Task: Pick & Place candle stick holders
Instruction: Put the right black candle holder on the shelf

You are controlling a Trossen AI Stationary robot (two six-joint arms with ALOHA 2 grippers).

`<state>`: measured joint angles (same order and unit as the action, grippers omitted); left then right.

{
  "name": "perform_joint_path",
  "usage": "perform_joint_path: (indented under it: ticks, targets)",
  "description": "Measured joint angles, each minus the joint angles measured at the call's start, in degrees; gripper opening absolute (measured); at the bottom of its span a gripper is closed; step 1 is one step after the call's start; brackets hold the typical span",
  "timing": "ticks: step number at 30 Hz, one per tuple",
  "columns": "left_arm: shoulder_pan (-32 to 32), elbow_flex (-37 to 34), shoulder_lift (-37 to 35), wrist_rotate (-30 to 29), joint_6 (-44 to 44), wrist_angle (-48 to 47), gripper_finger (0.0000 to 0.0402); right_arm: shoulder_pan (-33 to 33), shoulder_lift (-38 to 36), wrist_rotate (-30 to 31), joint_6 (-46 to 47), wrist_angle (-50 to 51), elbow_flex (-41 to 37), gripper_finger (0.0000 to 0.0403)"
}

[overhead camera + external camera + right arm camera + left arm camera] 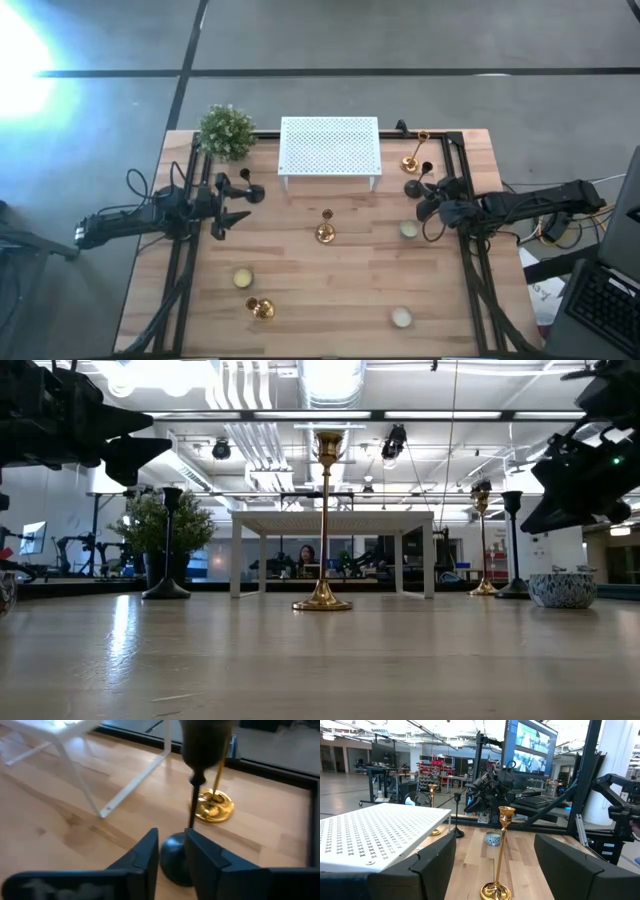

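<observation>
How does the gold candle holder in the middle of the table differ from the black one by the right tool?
The middle gold holder is shiny gold; the black holder is dark. The gold one stands alone in open table, the black one right beside the right tool. Both stand upright, slim-stemmed, on round bases.

We saw a wooden table (330,285) carrying a white rack (330,146) at top centre, a potted plant (226,130) upper left, candle holders (326,229) and small bowls (243,278).
</observation>
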<state>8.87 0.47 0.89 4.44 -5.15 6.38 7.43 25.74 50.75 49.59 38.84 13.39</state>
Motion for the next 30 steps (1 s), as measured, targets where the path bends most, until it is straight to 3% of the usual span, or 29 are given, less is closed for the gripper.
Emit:
perform_joint_path:
  ticks: [7,13,30]
  targets:
    - [0.0,0.0,0.0,0.0,0.0,0.0,0.0275,-0.2,0.3,0.6,3.6,-2.1,-2.2,0.0165]
    - [0.0,0.0,0.0,0.0,0.0,0.0,0.0275,-2.3,1.1,2.9,2.5,-5.3,-2.8,0.0195]
    - [0.0,0.0,0.0,0.0,0.0,0.0,0.0275,-9.5,12.7,3.2,-3.6,-21.1,-3.0,0.0194]
